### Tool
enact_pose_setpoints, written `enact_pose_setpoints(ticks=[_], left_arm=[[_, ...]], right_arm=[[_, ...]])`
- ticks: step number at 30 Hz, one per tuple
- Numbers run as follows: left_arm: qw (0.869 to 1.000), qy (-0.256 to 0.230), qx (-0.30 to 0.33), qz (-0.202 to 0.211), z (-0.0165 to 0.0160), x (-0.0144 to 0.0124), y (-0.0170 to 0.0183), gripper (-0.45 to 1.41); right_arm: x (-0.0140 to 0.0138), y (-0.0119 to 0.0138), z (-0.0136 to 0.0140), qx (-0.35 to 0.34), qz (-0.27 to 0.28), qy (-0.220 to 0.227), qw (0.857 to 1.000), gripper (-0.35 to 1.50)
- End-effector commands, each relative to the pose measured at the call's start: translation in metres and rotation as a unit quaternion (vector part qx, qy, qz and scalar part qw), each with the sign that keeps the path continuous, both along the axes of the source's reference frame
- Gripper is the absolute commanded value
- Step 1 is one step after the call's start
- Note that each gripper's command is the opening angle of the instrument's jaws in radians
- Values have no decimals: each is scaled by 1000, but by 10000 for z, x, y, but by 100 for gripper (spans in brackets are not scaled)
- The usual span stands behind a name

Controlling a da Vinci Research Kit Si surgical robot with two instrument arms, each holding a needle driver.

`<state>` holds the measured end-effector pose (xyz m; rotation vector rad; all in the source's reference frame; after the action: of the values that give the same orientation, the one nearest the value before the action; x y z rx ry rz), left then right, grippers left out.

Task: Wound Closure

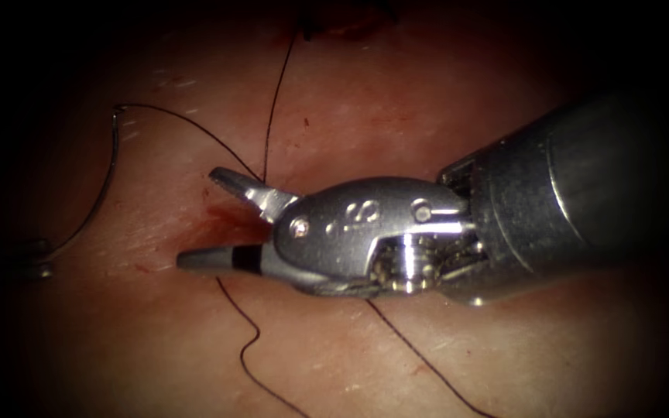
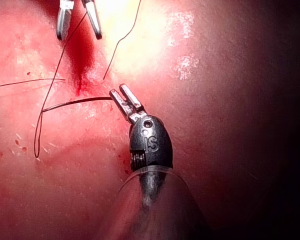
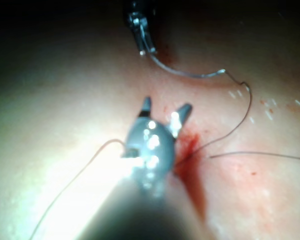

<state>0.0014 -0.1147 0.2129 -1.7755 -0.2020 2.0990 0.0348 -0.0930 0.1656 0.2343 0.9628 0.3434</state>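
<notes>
My right tool [image 1: 209,219] comes in from the right and hangs with its jaws open over the red, wet cut [image 1: 230,220], holding nothing; it also shows as the right tool [image 3: 165,109] and, in the left wrist view, as the right tool [image 2: 80,25]. The curved needle [image 1: 101,193] is out of the tissue, on the left side of the cut. My left tool [image 1: 38,263], close up as the left tool [image 2: 119,94], is shut on it near its tip end. Dark thread [image 1: 195,128] runs from the needle's tail to the cut.
A second strand of thread [image 1: 276,101] climbs from the cut towards a dark stitch [image 1: 334,27] at the far edge. More loose thread [image 1: 245,340] lies on the near tissue [image 1: 443,101]. Red fluid stains the skin around the cut.
</notes>
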Motion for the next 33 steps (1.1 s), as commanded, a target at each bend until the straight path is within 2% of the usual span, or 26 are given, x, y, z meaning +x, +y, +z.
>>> enact_pose_setpoints(ticks=[1,3,8,11,14,16,17,18,19,26,30,33], left_arm=[[1000,-2,3,-1,-2,-12,-15,-45],[1000,-2,3,-1,-2,-11,-15,-45],[1000,-3,3,0,-2,-11,-15,-45],[1000,-2,3,-1,-2,-11,-15,-45],[1000,-2,3,0,-3,-11,-15,-45],[1000,-2,3,0,-3,-11,-16,-45],[1000,-2,3,0,-3,-11,-16,-45],[1000,-2,3,0,-3,-11,-16,-45],[1000,-2,3,0,-3,-11,-16,-45],[1000,-3,3,0,-3,-10,-16,-45],[1000,-3,3,0,-3,-10,-16,-45],[1000,-3,3,1,-3,-8,-16,-45]], right_arm=[[7,-28,19,1,-26,-14,1000,130],[5,-32,22,8,-26,-22,999,128],[-7,-59,26,39,-23,-81,996,125],[-1,-74,50,51,-26,-116,992,121],[1,-78,61,55,-29,-133,989,119],[2,-86,79,74,-23,-159,984,106],[2,-88,82,79,-18,-161,984,93],[0,-90,84,93,-27,-155,983,34],[-1,-90,83,104,-31,-152,982,-33],[-16,-92,61,158,-10,-175,972,-35],[-35,-97,31,159,-12,-177,971,-35],[-60,-116,2,158,-24,-173,972,-35]])
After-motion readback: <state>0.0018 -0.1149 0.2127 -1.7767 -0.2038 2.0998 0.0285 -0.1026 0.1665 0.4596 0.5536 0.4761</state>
